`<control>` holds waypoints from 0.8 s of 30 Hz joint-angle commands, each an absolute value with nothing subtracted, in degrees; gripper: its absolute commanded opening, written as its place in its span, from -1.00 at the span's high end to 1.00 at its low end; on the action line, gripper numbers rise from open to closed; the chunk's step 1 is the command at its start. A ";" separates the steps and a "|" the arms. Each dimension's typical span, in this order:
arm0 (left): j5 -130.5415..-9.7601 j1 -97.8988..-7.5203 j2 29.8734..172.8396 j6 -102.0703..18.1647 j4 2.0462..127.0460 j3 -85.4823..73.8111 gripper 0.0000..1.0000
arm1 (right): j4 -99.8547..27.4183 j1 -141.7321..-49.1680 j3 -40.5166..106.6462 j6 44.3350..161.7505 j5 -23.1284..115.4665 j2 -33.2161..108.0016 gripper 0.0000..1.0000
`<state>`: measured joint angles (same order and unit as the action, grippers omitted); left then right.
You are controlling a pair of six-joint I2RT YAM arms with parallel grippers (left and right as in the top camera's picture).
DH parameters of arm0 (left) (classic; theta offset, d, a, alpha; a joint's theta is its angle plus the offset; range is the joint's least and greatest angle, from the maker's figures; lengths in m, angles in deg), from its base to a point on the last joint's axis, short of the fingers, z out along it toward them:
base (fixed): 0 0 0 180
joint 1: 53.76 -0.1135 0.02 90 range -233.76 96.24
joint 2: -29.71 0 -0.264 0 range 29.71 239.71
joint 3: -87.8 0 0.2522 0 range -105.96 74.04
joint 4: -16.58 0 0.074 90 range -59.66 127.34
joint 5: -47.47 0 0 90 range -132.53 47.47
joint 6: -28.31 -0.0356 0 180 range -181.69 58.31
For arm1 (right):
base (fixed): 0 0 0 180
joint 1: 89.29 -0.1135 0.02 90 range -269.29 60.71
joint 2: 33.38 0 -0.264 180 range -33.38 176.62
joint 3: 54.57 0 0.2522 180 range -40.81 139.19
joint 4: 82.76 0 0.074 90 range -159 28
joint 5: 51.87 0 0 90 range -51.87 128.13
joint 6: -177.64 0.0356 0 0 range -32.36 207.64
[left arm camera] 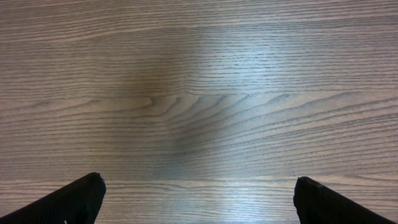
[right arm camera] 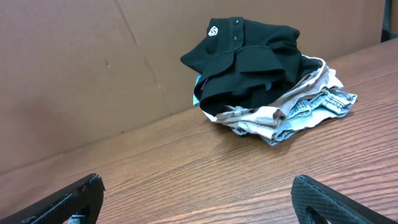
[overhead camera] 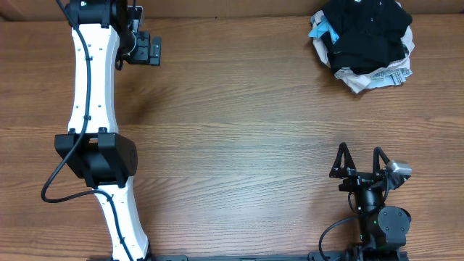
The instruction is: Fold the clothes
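A pile of clothes (overhead camera: 366, 43) lies at the table's far right corner: a black polo shirt on top of beige and light blue garments. It also shows in the right wrist view (right arm camera: 261, 81), upper middle. My right gripper (overhead camera: 360, 158) is open and empty near the front right edge, well short of the pile; its fingertips (right arm camera: 196, 193) frame bare wood. My left gripper (overhead camera: 145, 48) is open and empty at the far left, stretched out over bare table; its wrist view (left arm camera: 198, 193) shows only wood grain.
The wooden table (overhead camera: 239, 130) spans the whole view. A brown cardboard wall (right arm camera: 93, 68) stands behind the clothes pile. The left arm's white links (overhead camera: 90, 109) run along the left side from the front edge.
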<state>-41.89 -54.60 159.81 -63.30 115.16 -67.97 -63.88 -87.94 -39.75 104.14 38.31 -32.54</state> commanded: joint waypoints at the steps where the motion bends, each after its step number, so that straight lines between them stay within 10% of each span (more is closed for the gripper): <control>1: -42.57 -54.32 159.73 -62.77 115.13 -67.73 -1.00 | -64.21 -88.38 -40.36 104.38 38.66 -33.22 -1.00; 15: -42.13 -50.99 140.21 -62.92 111.24 -65.79 -0.99 | -64.21 -88.38 -40.36 104.38 38.66 -33.22 -1.00; 24: -42.17 -51.23 103.07 -62.97 65.80 -14.73 -1.00 | -64.21 -88.38 -40.36 104.38 38.66 -33.22 -1.00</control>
